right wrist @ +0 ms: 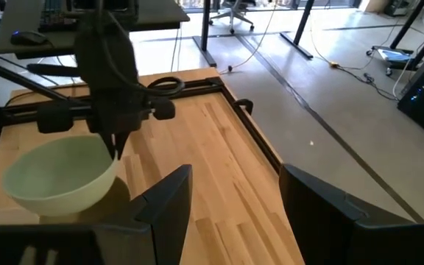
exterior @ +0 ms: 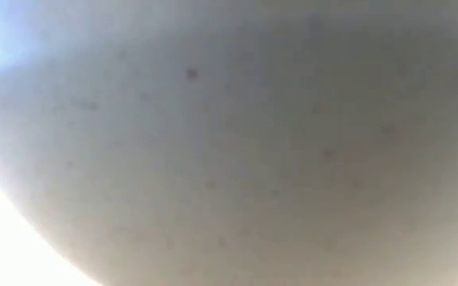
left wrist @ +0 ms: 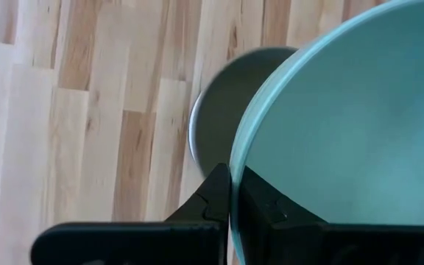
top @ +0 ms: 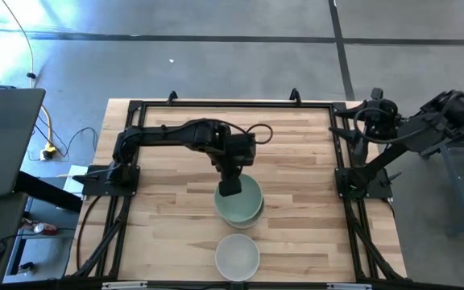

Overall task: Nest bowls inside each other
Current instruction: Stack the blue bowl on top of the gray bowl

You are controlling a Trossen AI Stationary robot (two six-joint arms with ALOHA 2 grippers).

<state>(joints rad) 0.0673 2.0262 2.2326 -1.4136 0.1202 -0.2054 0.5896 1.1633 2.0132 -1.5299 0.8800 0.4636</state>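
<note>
My left pincer [top: 229,188] pinches the mint bowl's [top: 244,201] rim above the stack mid-tabletop [top: 167,201]. I should centre it, then lower level. My right pincer [right wrist: 234,199] waits spread at the edge.

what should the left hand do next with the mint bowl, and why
Probably lower it straight down and let go. The left hand is pinching the rim of the mint bowl, which hangs above another bowl and partly overlaps it, so it may need a slight centering first. The right hand waits open at the table's edge.
</note>
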